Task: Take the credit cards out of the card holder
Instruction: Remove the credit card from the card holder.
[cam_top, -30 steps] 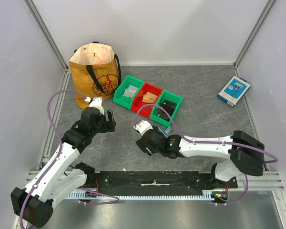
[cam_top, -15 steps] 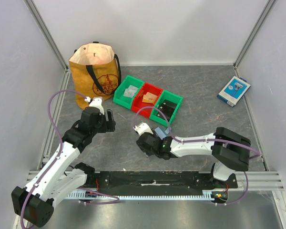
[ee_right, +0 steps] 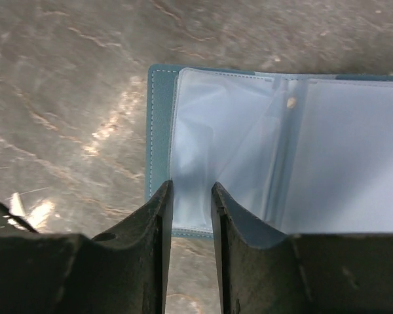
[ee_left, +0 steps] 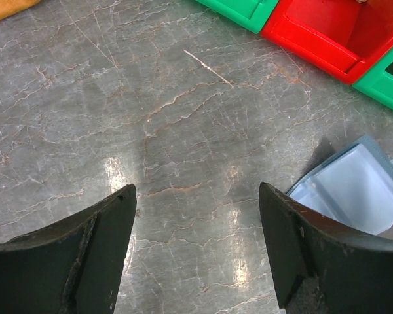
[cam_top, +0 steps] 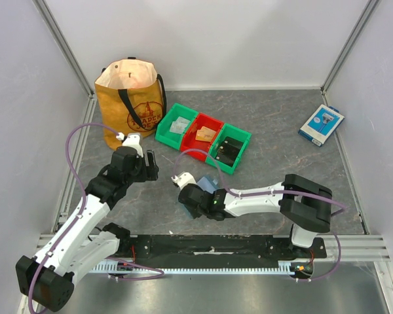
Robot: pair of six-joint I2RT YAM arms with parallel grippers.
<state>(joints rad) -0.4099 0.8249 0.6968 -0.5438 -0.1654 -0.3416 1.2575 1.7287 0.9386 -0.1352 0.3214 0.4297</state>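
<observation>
The card holder (ee_right: 249,144) lies before the row of bins (cam_top: 194,150), bag (cam_top: 131,108) left of them, box (cam_top: 321,124) well right.

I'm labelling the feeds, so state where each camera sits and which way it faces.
Top external: fixed above and behind the bases, looking down on the table; shows left arm, right arm, left hand, right hand.
Left wrist: on the left wrist, facing down at the table; its two open fingers frame the bottom.
Right wrist: on the right wrist, looking closely down on the open card holder; its fingers fill the bottom.
Shared: all three views show the card holder.
</observation>
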